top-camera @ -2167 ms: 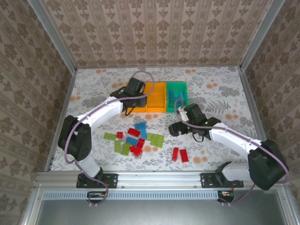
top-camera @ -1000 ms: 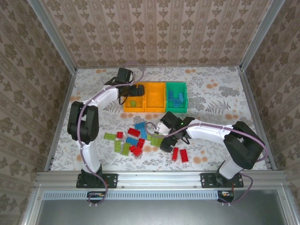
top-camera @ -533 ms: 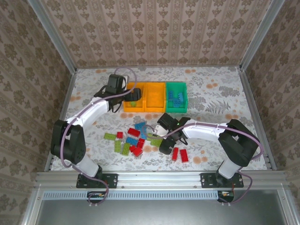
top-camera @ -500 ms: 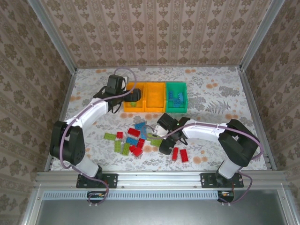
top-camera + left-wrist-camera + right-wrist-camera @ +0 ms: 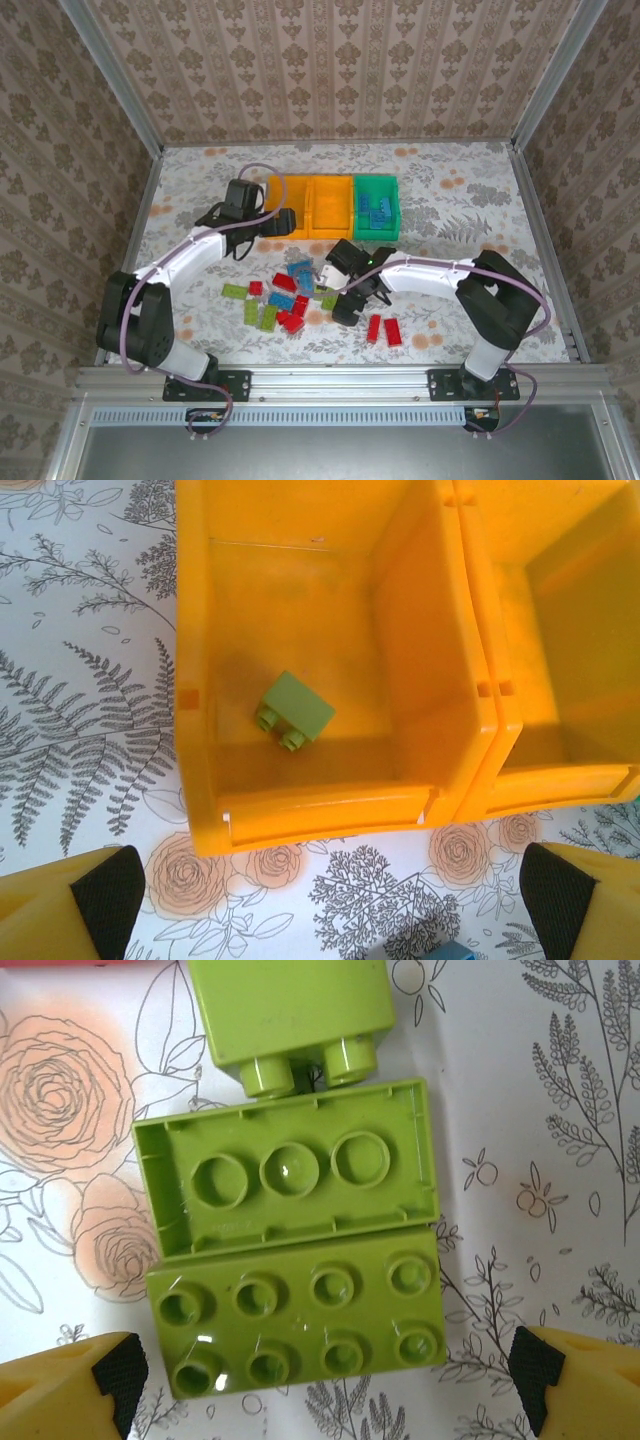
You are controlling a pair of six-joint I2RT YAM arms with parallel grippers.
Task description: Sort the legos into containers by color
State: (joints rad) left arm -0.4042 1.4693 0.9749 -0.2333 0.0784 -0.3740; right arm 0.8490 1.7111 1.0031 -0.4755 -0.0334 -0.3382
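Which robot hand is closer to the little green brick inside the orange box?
Left. The left gripper hovers right beside the orange box holding that green brick. The right gripper is farther off, above loose green bricks.

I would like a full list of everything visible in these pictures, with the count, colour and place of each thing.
bins: three, two orange and one teal-green, joined in a row at the far middle of the table.
binned green brick: one, lime green, on the floor of the left orange bin.
binned blue bricks: a few, blue, in the teal-green bin; exact count unclear.
loose bricks: over a dozen, red, blue and lime green, scattered on the table nearer than the bins.
table: one, white with a floral print.
walls: beige patterned, around the table.
left gripper: one, yellow with black pads, open, above the table by the left orange bin.
right gripper: one, same colours, open, over three lime green loose bricks.
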